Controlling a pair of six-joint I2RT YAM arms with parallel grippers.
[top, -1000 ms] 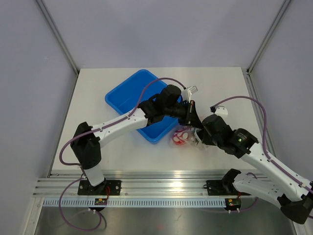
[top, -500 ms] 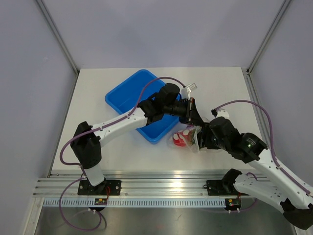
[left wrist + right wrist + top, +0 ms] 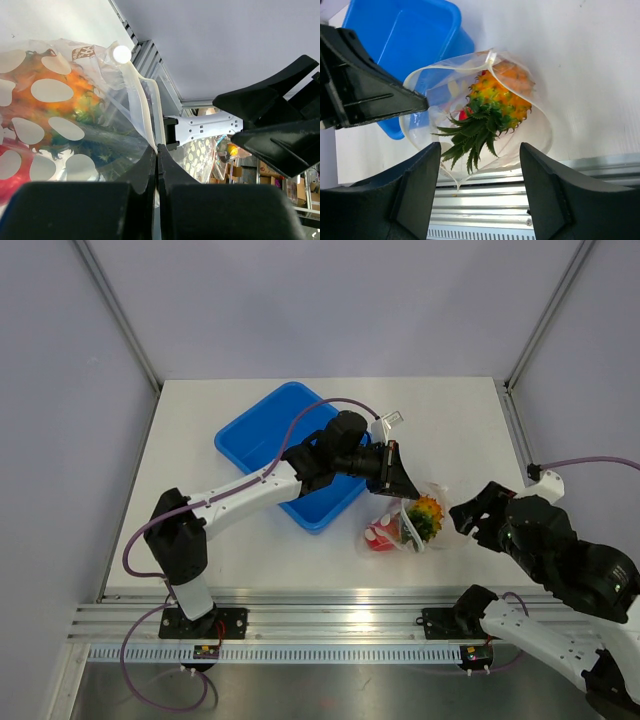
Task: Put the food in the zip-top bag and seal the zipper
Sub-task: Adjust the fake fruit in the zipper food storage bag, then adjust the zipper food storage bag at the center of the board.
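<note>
Backed-off right gripper (image 3: 466, 521) leaves spiky pineapple (image 3: 497, 100) in glossy bag (image 3: 540, 136).

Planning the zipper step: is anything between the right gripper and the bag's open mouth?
Nothing visible. The right gripper, jaws open, faces the zip-top bag's mouth. The left gripper pinches its edge. The pineapple's green leaves point toward the opening and might foul the zipper.

In the right wrist view the pineapple (image 3: 497, 100) hid all but a sliver of one red fruit (image 3: 463, 114), and the top edge cut off the blue tray (image 3: 400, 35). Through the zip-top bag (image 3: 95, 55), the left wrist view showed blurred orange, red and green smears. The top view's corner cropped the right arm (image 3: 560, 570).
</note>
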